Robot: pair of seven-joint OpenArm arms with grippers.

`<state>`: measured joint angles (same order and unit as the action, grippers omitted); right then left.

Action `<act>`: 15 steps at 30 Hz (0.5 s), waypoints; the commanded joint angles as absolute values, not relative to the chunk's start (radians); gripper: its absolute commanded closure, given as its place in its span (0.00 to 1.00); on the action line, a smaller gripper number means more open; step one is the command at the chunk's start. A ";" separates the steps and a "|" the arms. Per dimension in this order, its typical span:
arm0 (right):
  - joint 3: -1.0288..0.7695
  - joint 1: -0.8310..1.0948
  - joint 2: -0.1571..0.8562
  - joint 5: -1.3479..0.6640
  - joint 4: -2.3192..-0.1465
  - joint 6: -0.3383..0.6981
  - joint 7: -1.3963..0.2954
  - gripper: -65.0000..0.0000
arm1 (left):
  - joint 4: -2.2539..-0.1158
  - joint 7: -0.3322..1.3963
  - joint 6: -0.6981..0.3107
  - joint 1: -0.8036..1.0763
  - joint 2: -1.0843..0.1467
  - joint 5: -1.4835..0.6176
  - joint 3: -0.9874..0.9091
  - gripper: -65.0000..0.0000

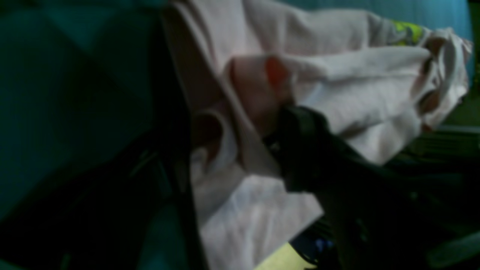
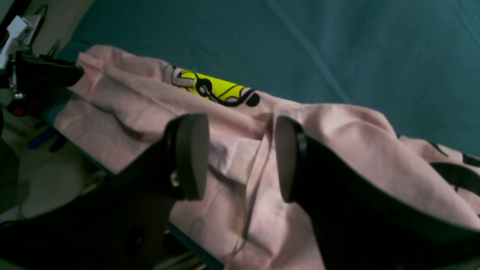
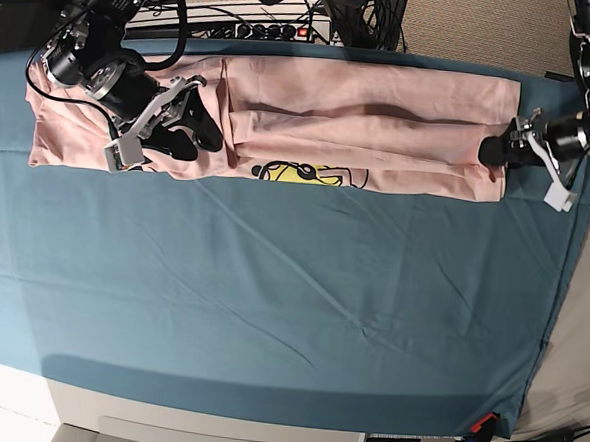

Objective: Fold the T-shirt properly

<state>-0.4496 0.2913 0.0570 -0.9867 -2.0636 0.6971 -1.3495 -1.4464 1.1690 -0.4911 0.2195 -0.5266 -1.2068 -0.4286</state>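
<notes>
— How was the light across the views?

— Even and bright in the base view; the teal table cloth (image 3: pixel 270 300) showed soft crease shadows and no glare. The left wrist view was dim and badly blurred, its left half nearly black, the T-shirt (image 1: pixel 337 75) only a smeared pale shape.

— And the right wrist view?

— Sharper and moderately lit; the right gripper (image 2: pixel 242 157) stood close and dark, slightly soft, with straight lines bending toward the edges.
</notes>
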 commanded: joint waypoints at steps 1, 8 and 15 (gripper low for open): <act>-0.453 0.285 0.061 -1.000 -2.081 0.698 -1.324 0.55 | -1.451 1.216 -0.488 0.236 -0.541 -1.177 -0.430 0.45; -0.453 0.285 0.061 -0.989 -2.082 0.698 -1.322 0.55 | -1.452 1.213 -0.498 0.235 -0.541 -1.202 -0.430 0.84; -0.463 0.285 0.061 -0.827 -2.081 0.698 -1.231 0.55 | -1.484 1.201 -0.545 0.226 -0.541 -1.266 -0.430 1.00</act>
<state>-0.4583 0.2913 0.0566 -0.8070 -2.0636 0.6971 -1.2552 -1.4639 1.2079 -0.5358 0.2348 -0.5236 -1.2320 -0.4267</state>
